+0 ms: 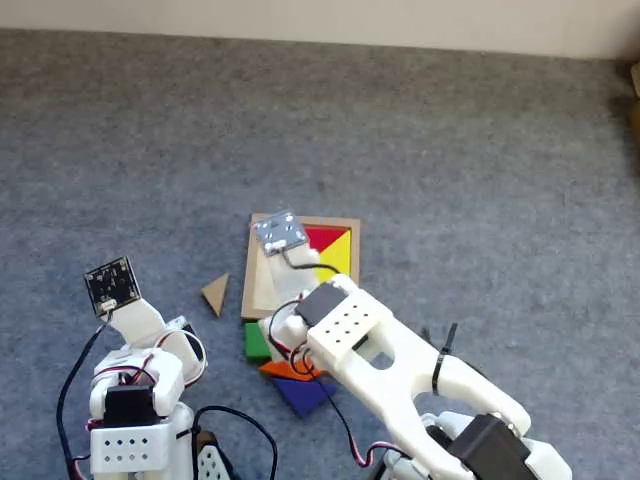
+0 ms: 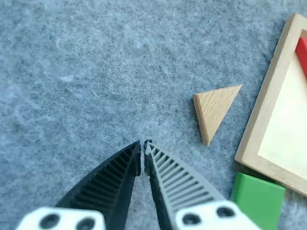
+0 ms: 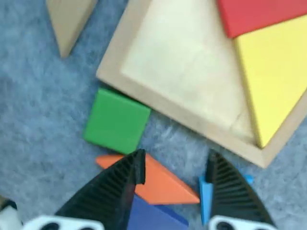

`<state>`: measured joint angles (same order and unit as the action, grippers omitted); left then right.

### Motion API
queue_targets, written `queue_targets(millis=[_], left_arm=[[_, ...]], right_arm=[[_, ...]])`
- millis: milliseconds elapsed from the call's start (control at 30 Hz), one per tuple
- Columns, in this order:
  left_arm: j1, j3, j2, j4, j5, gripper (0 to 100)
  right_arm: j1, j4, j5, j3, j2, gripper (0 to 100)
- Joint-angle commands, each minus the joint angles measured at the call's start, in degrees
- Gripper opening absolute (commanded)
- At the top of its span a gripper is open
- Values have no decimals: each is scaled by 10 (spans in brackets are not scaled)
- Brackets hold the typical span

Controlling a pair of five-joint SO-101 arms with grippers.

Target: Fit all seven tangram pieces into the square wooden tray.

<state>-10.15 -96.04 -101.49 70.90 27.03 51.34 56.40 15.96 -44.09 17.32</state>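
The square wooden tray [image 1: 262, 300] holds a red piece [image 1: 322, 240] and a yellow piece [image 1: 337, 258]; the rest of its floor [image 3: 187, 62] is bare. On the carpet in front of it lie a green square [image 3: 117, 120], an orange parallelogram [image 3: 160, 182], a dark blue piece [image 3: 148, 218] and a light blue sliver [image 3: 205, 196]. My right gripper [image 3: 176, 160] hangs open just above the orange parallelogram. A plain wooden triangle [image 2: 215, 109] lies left of the tray. My left gripper [image 2: 143, 143] is shut and holds nothing, a short way from that triangle.
Grey carpet covers the whole work surface. The right arm's white body [image 1: 400, 370] overhangs the pieces in front of the tray. The left arm [image 1: 135, 390] sits at the near left. Open carpet stretches behind and to both sides of the tray.
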Motion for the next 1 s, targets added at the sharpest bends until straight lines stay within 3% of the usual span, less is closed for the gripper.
queue_targets(millis=[0,300,833,967], left_arm=[[12,-13,4,3,-4,43],[12,-13,4,3,-4,43],[12,-13,4,3,-4,43],[12,-13,4,3,-4,43]], right_arm=[[21,37,-11,10,34,283],[85,44,-14,6,29,283],[100,42,-16,0,28,283],[115,-19,-16,-45,28,283]])
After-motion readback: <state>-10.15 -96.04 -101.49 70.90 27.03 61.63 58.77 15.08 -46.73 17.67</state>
